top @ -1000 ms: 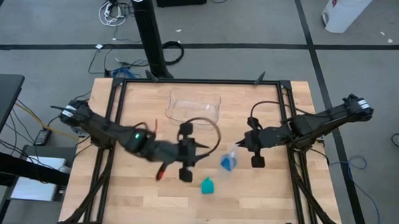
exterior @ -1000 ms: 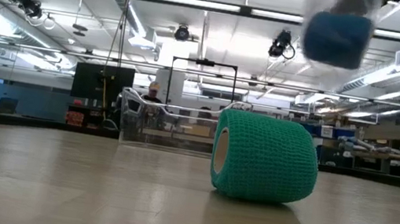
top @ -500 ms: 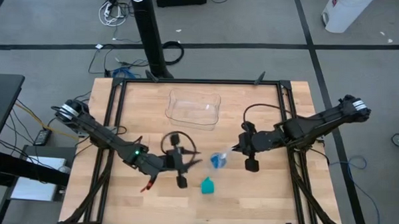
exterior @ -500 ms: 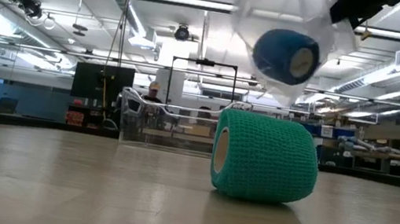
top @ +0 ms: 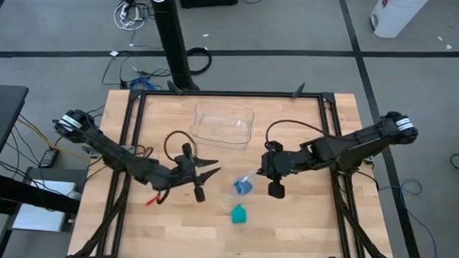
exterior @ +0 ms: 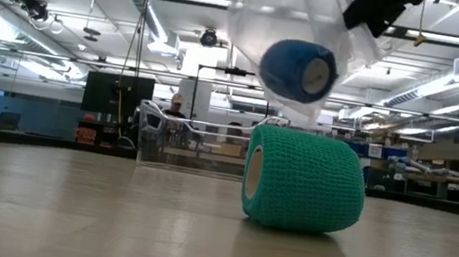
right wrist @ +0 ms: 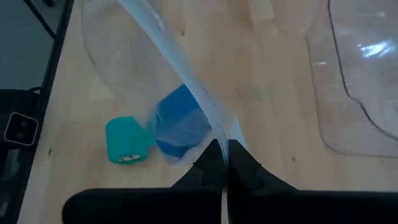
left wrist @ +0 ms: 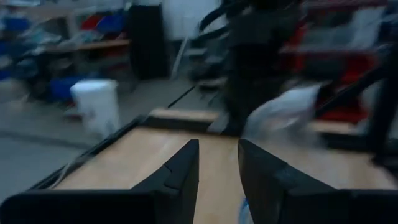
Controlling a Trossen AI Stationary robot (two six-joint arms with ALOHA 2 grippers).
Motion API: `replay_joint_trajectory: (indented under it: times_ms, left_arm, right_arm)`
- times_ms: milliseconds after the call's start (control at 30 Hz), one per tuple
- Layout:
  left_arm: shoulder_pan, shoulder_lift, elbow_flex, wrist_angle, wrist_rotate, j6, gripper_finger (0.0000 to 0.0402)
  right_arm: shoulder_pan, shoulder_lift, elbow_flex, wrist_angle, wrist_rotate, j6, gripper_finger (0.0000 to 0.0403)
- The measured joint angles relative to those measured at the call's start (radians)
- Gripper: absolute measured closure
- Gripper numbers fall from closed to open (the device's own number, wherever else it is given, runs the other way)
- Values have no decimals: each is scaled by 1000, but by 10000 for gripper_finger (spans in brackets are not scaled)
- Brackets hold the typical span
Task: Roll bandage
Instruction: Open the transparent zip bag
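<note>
The teal-green bandage (top: 239, 213) is a stubby roll lying on its curved side on the table near the front, also in the low view (exterior: 302, 180) and the right wrist view (right wrist: 127, 141). My right gripper (top: 262, 171) is shut on a clear plastic bag (top: 244, 182) that holds a bright-blue roll (exterior: 297, 70), just beyond the bandage. My left gripper (top: 210, 170) is open and empty, to the left of the bag; its fingers show apart in the left wrist view (left wrist: 217, 149). My right gripper pinches the clear bag by a gathered edge of its film (right wrist: 214, 134) between its two fingers, coming from the table's right. The bag hangs below the fingers, clear of the table, with the blue roll (right wrist: 179, 121) in its low end.
A clear plastic tray (top: 223, 123) stands at the table's far middle, also in the low view (exterior: 174, 143). Black frame rails (top: 129, 141) run along the table's left and right sides. Bare wood lies at the front left.
My right gripper has carried the bag with the blue roll toward the table's left and a little lower, to above the bandage. My left gripper has drawn back toward the table's left. The teal-green bandage has stayed where it was.
</note>
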Motion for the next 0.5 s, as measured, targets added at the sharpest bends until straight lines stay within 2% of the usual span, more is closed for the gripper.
replay_joint_trajectory:
  times_ms: [67,167,367,500]
  left_arm:
    - [-1,0,-17,51,25,19,285]
    - [1,1,-17,30,28,-26,285]
    - [1,1,111,-296,34,-137,279]
    - [4,1,151,-357,10,-155,262]
  right_arm:
    - [-12,33,43,-27,-6,-12,403]
    - [-31,86,106,-102,-13,-22,403]
    - [-82,174,207,-210,-27,-22,403]
    - [-111,236,283,-296,-38,-7,403]
